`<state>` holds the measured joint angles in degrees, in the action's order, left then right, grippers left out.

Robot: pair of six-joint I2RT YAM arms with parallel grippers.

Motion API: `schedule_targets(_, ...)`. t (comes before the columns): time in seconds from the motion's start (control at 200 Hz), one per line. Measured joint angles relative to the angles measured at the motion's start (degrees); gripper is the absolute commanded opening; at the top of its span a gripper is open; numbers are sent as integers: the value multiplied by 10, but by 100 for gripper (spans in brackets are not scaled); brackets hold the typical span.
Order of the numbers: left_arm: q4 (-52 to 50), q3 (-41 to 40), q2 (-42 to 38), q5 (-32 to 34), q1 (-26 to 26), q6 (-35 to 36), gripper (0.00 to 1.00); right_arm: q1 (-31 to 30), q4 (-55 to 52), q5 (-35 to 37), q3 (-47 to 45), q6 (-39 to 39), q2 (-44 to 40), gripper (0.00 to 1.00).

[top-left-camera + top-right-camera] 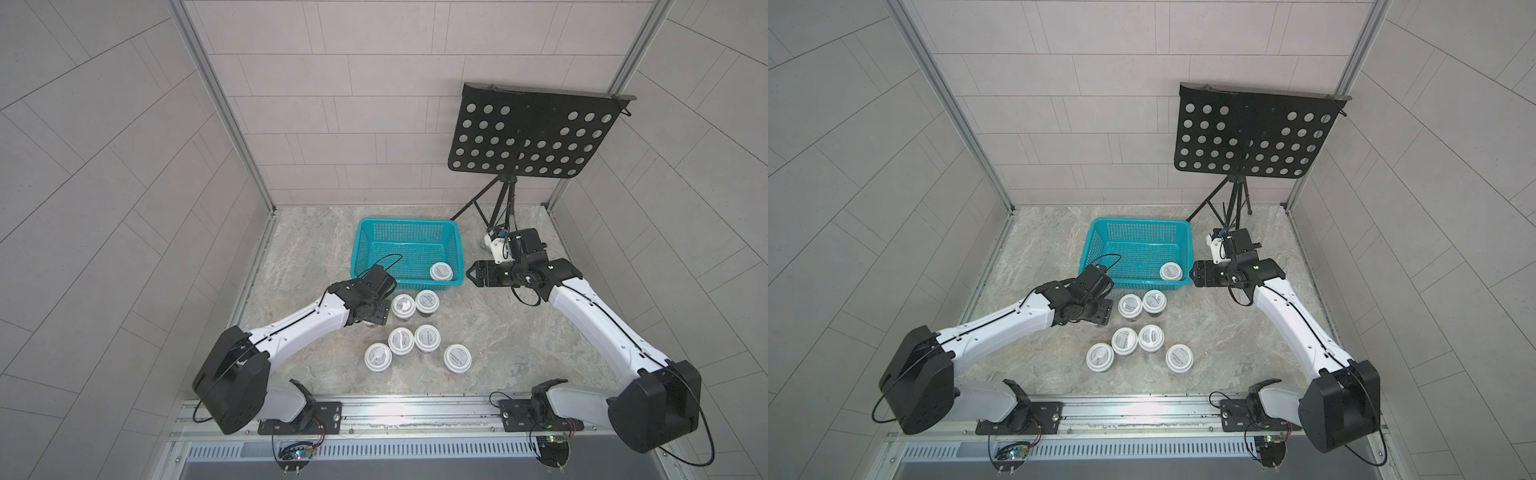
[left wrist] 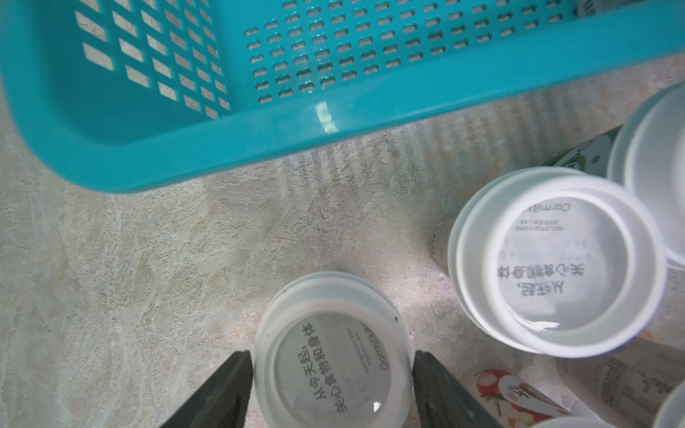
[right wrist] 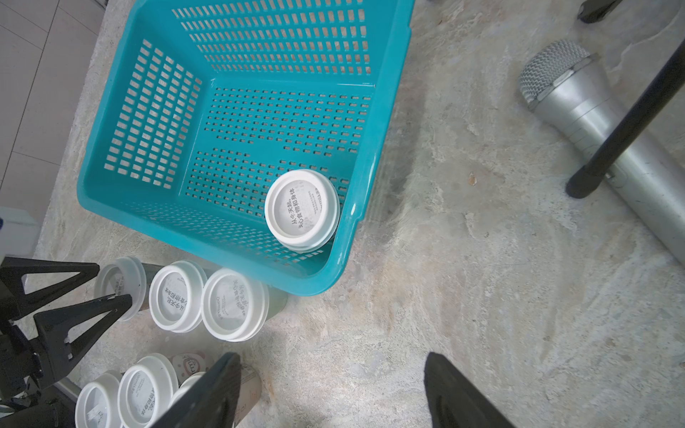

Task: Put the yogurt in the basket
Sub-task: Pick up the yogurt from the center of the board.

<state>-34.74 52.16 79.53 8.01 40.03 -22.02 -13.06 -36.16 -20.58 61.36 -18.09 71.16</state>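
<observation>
One white-lidded yogurt cup (image 3: 302, 211) stands upright in the teal basket's (image 3: 111, 200) corner.

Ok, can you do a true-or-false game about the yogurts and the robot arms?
1. One yogurt cup sits in the basket. True.
2. The right gripper is holding a cup. False: its jaws are open with nothing between them.
3. The left gripper has another cup between its jaws. True.
4. The basket is red. False: it is teal-blue.
5. A silver microphone lies outside the basket. True.
</observation>
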Motion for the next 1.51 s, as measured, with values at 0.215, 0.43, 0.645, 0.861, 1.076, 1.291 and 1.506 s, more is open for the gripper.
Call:
schedule_targets(0.215,-10,0,0,0,0,-5,81,0,2,0,-5,0,2,82)
schedule_targets(0.43,-16,0,0,0,0,-10,77,0,4,0,-9,-2,2,82)
schedule_targets(0.645,-16,0,5,-1,0,-16,71,0,4,0,-9,-2,2,82)
schedule_targets(0.861,-15,0,5,-1,0,-19,72,0,4,0,-9,-2,2,82)
schedule_targets(1.076,-10,-1,9,2,0,-22,73,0,4,0,-11,-2,2,82)
schedule_targets(1.291,-4,-4,10,3,0,-26,69,0,4,0,-14,-2,2,82)
schedule_targets(1.506,-1,-5,7,5,0,-28,60,0,5,0,-14,-2,2,82)
